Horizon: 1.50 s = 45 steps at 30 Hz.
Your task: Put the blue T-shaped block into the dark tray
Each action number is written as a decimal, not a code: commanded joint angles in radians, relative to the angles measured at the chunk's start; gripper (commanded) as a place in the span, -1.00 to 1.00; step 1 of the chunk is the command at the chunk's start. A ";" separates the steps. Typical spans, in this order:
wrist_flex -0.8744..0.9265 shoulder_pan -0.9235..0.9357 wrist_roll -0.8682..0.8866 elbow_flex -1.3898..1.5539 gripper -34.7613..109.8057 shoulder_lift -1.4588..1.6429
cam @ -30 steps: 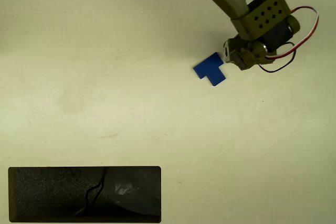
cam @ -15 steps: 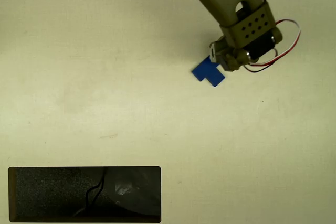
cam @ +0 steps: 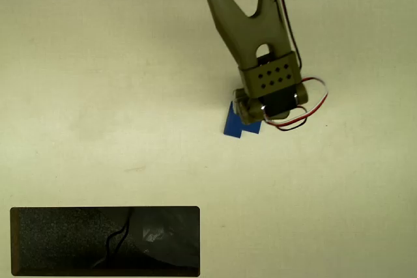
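Note:
The blue T-shaped block (cam: 233,125) sits just right of the table's middle in the overhead view, its upper right part hidden under the gripper. My olive gripper (cam: 245,116) reaches down from the top edge and is pushing the block along, with the fingers themselves covered by the wrist body. The dark tray (cam: 104,211), long, black and speckled, lies at the bottom left, far from the block and gripper.
Red, white and black wires (cam: 306,105) loop out on the right side of the wrist. The pale table (cam: 98,96) spreads between the gripper and the tray. Glare and a dark reflected line show on the tray's floor.
The arm has swung down and to the left. The block went with the gripper, turned, and now lies lower and further left than before.

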 commanded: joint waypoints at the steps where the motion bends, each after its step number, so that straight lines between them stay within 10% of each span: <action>1: 0.023 0.051 -0.054 -0.097 -0.52 -0.048; 12: 0.000 0.184 -0.247 -0.290 -0.52 -0.112; 22: 0.337 -0.123 -0.115 -0.242 -0.52 0.305; 45: -0.058 -0.031 -0.169 -0.282 -0.52 -0.137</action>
